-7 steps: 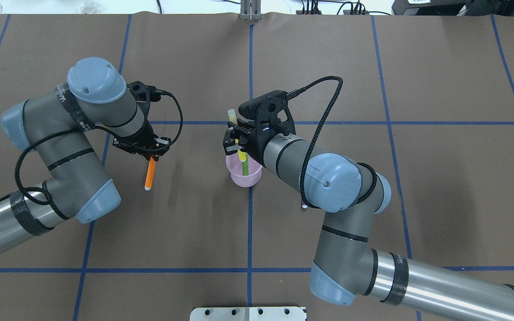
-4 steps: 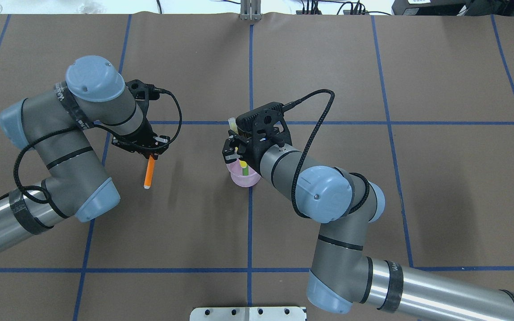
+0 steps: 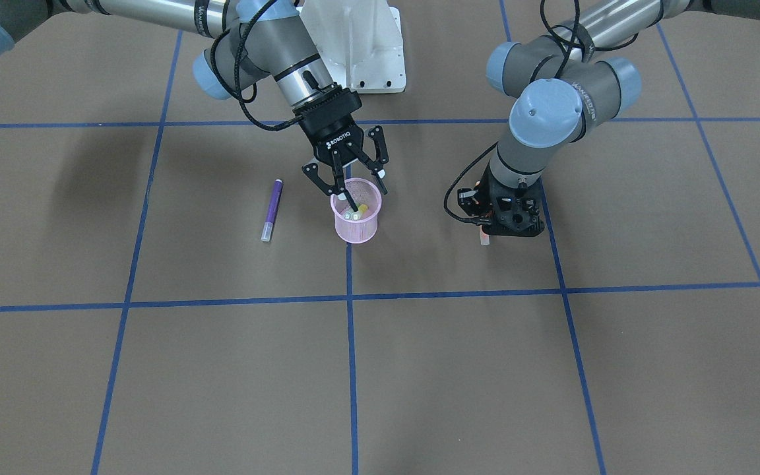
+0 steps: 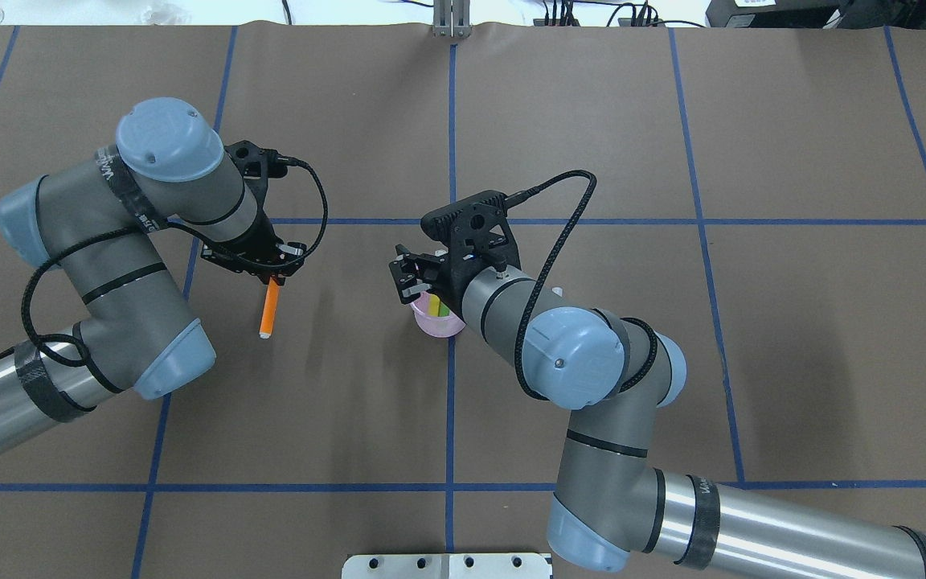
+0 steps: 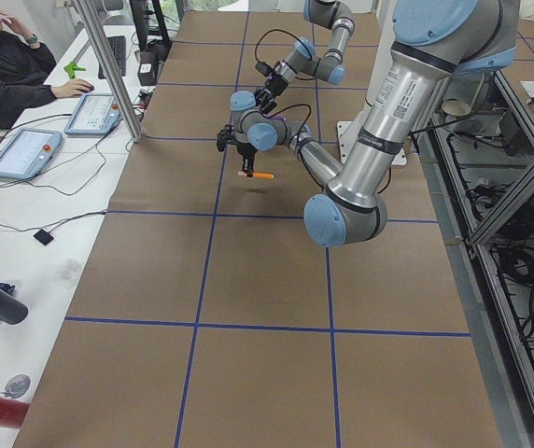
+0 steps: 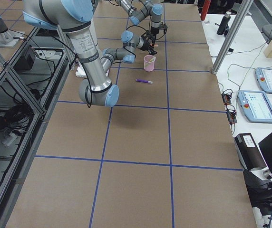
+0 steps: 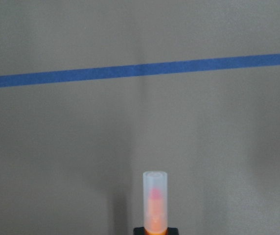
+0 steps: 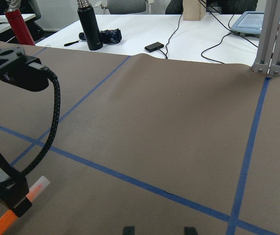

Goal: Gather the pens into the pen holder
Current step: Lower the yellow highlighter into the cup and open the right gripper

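The pink mesh pen holder (image 3: pixel 355 227) stands at the table's middle, also in the overhead view (image 4: pixel 440 325). The yellow and green pens stand inside it. My right gripper (image 3: pixel 354 190) is open just above the holder's rim, empty; its spread fingertips (image 8: pixel 128 229) show in the right wrist view. My left gripper (image 4: pixel 271 276) is shut on the orange pen (image 4: pixel 269 310) and holds it above the table, clear cap pointing away (image 7: pixel 154 203). The purple pen (image 3: pixel 272 210) lies flat on the table beside the holder, under my right arm in the overhead view.
Brown paper with blue tape lines (image 4: pixel 451 402) covers the table. A white robot base plate (image 3: pixel 360 46) sits at the robot's side. Operators' desks with tablets (image 6: pixel 271 78) and bottles run along the far edge.
My right gripper lowered the yellow pen into the holder and opened; the pen now stands in the cup. My left arm with the orange pen barely moved.
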{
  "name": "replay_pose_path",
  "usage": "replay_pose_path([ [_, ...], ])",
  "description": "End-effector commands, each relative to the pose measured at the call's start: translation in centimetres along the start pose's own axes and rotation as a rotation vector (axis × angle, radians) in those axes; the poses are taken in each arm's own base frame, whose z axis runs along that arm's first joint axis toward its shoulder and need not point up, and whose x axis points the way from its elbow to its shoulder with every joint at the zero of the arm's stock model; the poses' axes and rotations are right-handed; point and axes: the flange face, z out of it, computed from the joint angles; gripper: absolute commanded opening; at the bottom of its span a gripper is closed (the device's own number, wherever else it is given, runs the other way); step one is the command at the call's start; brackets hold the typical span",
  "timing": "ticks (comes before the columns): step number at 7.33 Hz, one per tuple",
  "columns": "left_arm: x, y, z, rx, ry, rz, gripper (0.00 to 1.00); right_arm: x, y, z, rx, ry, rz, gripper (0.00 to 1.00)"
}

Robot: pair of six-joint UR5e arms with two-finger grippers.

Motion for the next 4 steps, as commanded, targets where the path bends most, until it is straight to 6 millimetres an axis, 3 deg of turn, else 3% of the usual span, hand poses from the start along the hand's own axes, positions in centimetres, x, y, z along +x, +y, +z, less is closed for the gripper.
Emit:
replay_pose_path([
  [1,0.0,-0.9,-3.9,0.129,0.001,0.015,0.0,-0.2,-0.9,-0.8,-0.076,-0.032,0.007,0.99],
  [3,0.5,-1.4,-6.4,0.24,-0.019,0.028,0.0,2.4,-3.9,-1.8,-0.214,-0.001,0.053,0.99],
  [4,0.2,-2.3,-8.1,0.271,-0.012,0.019,0.0,5.0,-5.6,-2.0,-0.27,0.039,0.114,0.99],
])
